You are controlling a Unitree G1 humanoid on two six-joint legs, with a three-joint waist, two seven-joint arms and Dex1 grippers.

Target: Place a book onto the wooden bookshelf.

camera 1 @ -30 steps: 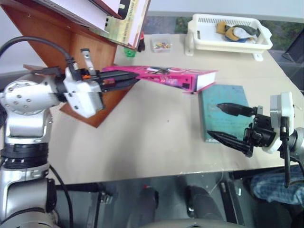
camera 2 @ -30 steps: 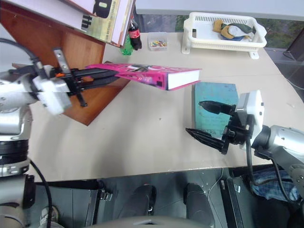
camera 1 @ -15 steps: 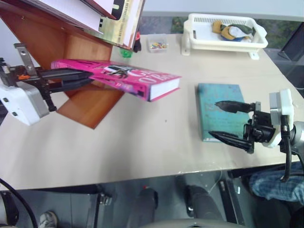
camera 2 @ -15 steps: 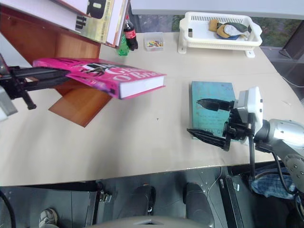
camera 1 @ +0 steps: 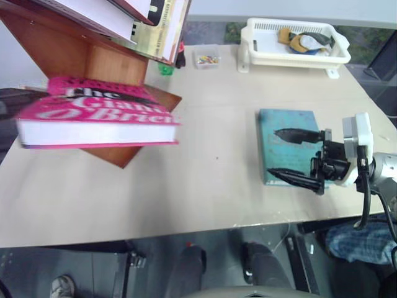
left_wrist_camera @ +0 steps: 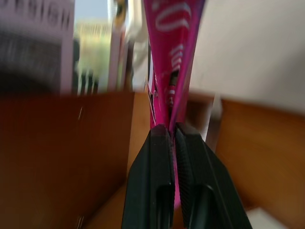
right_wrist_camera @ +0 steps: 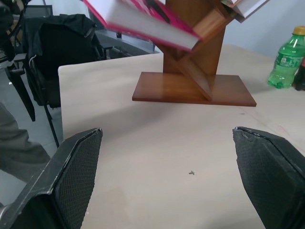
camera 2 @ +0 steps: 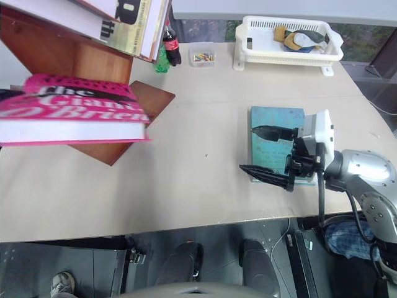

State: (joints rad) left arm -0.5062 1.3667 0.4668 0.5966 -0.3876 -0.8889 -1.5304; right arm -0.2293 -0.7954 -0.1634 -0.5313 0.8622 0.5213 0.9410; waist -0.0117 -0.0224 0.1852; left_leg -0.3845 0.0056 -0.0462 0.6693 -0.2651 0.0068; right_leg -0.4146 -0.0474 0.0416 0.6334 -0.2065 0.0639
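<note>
left gripper (left_wrist_camera: 172,138): fingers pinching the pink book (camera 1: 99,121) near one end, carrying it
book: hanging level in the air, page edges facing the camera, just in front of the shelf (camera 1: 93,59)
shelf: slanted boards, upper slot already holding other books (camera 1: 133,22)
right gripper (camera 2: 268,151): jaws standing wide, empty, hovering over the teal book (camera 1: 286,127)
step: lining the book up with a free slanted slot
tip: I'd be matching the book's tilt to the board first, then sliding it in slowly and keeping the pinch tight

The book (camera 1: 99,118) reads "The Giant O'Brien" in white lettering on its pink cover.
</note>
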